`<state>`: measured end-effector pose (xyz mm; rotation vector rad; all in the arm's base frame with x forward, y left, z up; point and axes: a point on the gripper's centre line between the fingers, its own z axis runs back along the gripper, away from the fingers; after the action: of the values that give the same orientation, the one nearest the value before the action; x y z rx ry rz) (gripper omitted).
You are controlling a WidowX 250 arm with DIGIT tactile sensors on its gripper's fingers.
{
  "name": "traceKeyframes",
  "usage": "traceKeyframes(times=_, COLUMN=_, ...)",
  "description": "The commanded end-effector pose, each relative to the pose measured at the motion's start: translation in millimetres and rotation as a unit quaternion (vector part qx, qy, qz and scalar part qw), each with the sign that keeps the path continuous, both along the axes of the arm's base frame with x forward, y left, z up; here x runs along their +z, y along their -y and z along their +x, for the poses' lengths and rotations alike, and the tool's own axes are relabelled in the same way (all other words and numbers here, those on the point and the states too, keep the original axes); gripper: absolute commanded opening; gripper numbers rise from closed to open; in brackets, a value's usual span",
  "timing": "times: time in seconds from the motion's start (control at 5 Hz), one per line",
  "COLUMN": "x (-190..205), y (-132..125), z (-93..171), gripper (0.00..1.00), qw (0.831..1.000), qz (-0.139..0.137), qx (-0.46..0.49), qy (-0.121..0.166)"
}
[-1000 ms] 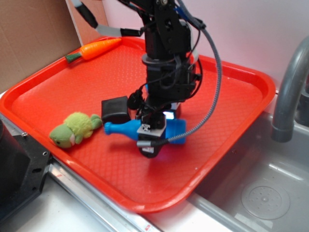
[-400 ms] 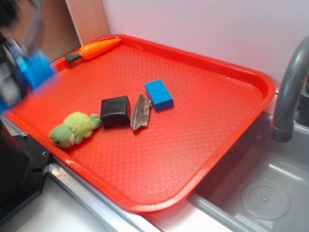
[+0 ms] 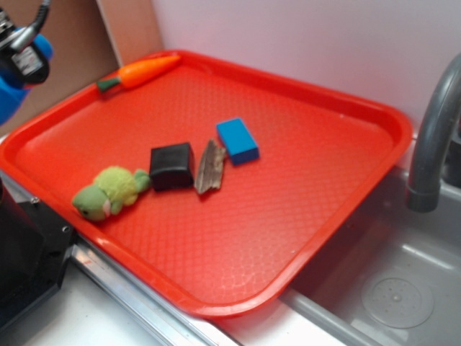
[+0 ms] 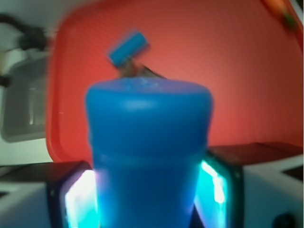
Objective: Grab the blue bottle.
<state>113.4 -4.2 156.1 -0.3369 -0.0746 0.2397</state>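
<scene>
Red tray (image 3: 346, 194), matte blue bottle (image 4: 149, 156) between jaws

I see the tray (image 3: 338, 209) left of the sink (image 3: 403, 288), faucet (image 3: 432, 144) at its right edge. On it: carrot (image 3: 140, 72) at the back-left rim; plush turtle (image 3: 108, 192), cube (image 3: 171, 166), wood piece (image 3: 210, 167), rectangular block (image 3: 238, 140) in a row mid-tray, left to right.

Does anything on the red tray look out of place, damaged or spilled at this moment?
Nothing is spilled or visibly damaged. The one odd item is a rough wood scrap among the toys, between the black block and the blue block. The blue bottle is off the tray, clamped in the gripper.
</scene>
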Motion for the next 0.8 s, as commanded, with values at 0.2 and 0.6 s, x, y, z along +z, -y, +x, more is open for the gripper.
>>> traceKeyframes(times=0.2, x=-2.2, y=12.4, z=41.9, gripper=0.0, qw=1.0, qz=0.019, qx=-0.009, qy=0.002)
traceKeyframes(times=0.6, x=27.5, y=32.5, z=99.4, gripper=0.0, qw=0.996, qz=0.054, qx=-0.064, qy=-0.011)
